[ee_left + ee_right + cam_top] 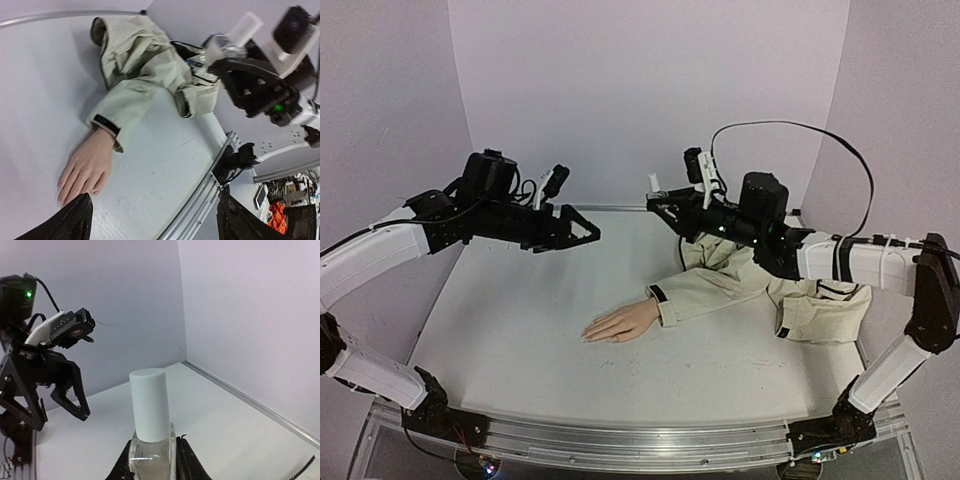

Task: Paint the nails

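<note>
The pale mannequin hand (620, 324) lies flat on the table, coming out of a beige sleeve (715, 285), fingers pointing left. Its nails are too small to make out from above; in the left wrist view the hand (87, 167) shows one small nail (94, 192) at a fingertip. My left gripper (582, 232) is open and empty, held high above the table, left of and behind the hand; its dark fingers (70, 222) frame the left wrist view. My right gripper (660, 205) is raised behind the sleeve and shut on a small clear bottle (152, 457) with a white cap (149, 405).
The beige jacket (820, 310) is bunched at the right side of the table under the right arm. Lilac walls close in the back and sides. A metal rail (620, 445) runs along the near edge. The left gripper (60, 417) faces the bottle in the right wrist view.
</note>
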